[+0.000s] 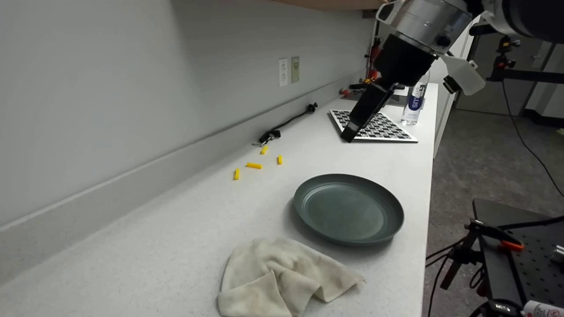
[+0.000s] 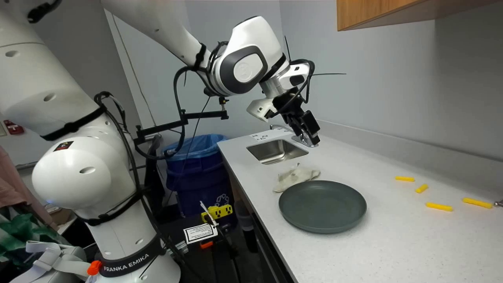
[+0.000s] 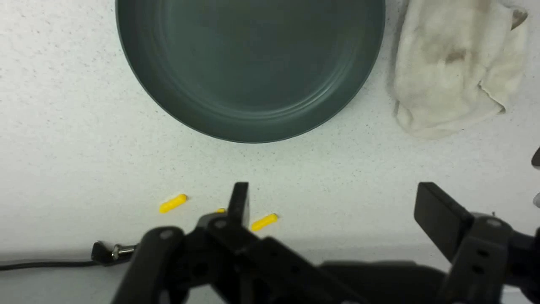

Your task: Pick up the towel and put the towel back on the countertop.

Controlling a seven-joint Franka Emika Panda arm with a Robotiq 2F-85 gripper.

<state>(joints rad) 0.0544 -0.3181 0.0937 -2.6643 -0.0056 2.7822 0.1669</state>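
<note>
The towel is a cream, stained cloth (image 1: 282, 277) lying crumpled on the white speckled countertop (image 1: 145, 264). It lies beside the dark green plate (image 1: 348, 209), with a small gap. The towel also shows behind the plate in an exterior view (image 2: 294, 177) and at the upper right of the wrist view (image 3: 455, 71). My gripper (image 3: 333, 190) is open, its black fingers wide apart with nothing between them. In both exterior views the gripper (image 1: 350, 132) (image 2: 312, 131) hangs above the countertop, apart from the towel and the plate.
Several yellow pieces (image 1: 254, 165) lie near the wall, by a black cable with a clamp (image 1: 269, 135). A checkered board (image 1: 383, 127) and a water bottle (image 1: 414, 103) stand farther along. A sink (image 2: 275, 157) with a faucet lies past the towel. A wooden cabinet (image 2: 373, 11) hangs overhead.
</note>
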